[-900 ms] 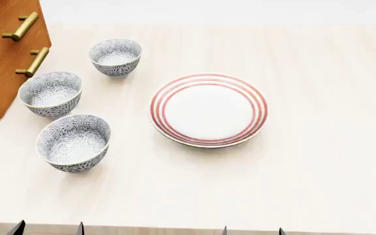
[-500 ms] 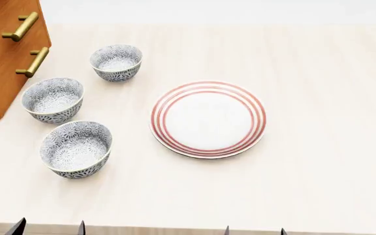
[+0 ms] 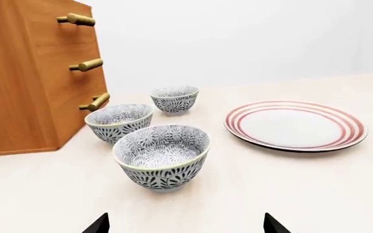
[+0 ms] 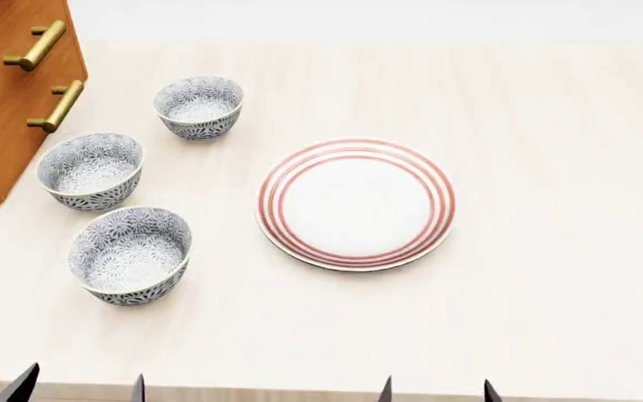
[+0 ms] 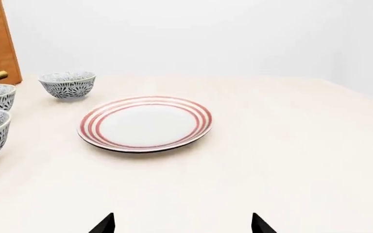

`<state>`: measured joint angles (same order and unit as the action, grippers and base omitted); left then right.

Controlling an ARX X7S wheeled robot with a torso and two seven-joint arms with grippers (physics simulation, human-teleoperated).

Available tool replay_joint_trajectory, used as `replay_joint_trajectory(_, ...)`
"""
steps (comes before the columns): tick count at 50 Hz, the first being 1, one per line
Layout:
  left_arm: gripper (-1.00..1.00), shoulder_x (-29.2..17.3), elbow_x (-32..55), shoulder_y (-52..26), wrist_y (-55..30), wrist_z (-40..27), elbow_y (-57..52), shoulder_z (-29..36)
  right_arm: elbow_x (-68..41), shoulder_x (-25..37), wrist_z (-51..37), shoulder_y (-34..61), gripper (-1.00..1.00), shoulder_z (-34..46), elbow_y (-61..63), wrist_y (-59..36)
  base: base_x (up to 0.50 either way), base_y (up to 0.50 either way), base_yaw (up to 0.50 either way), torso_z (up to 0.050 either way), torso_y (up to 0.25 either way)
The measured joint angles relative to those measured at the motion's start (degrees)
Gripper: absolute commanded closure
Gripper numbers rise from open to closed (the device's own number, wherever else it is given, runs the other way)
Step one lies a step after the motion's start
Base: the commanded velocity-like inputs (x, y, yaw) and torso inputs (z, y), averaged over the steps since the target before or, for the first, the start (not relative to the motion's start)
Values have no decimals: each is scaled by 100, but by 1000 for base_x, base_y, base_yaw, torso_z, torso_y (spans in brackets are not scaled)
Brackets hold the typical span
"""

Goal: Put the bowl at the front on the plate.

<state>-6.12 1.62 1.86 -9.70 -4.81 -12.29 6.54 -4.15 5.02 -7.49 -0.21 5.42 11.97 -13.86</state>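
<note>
Spreading widest across the pale table is the plate, bare, with three bowls lined up to its left beside a wooden cabinet; the bowl wanted is the nearest of them, upright and well apart from the plate. Nothing is grasped yet, so this looks like the approach step. Only dark fingertips of the left gripper and right gripper show, seemingly spread and empty; the left must next reach forward over the bowl's rim.

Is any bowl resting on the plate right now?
No: the plate is bare, and all three bowls stand on the table to its left.
</note>
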Motion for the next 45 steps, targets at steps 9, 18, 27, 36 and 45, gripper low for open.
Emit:
replay_joint_trajectory(9, -100, -80, 139, -15, -799, -51, -948, 11, -51, 144, -139, -23, -100, 27, 904, -762, 0, 0, 0, 0, 0)
replay_joint_trajectory(18, -100, -135, 367, -252, -1692, -75, -1856, 15, -86, 343, -253, 136, -100, 66, 2086, -1913, 0, 0, 0, 0, 0)
replay_joint_trajectory(27, -100, -158, 624, -611, -2648, -110, -2620, 4, -153, 549, -290, 599, -100, 104, 3286, -3378, 0, 0, 0, 0, 0)
replay_joint_trajectory(36, -100, -110, 1016, -1242, -3836, -151, -3314, -149, -964, 870, -716, 1424, -100, -20, 4172, -4833, 0, 0, 0, 0, 0)
replay_joint_trajectory(45, -100, 11, 1497, -2124, -5224, -212, -3952, -409, -3396, 1319, -2228, 2638, -100, -478, 4515, -6171, 0, 0, 0, 0, 0)
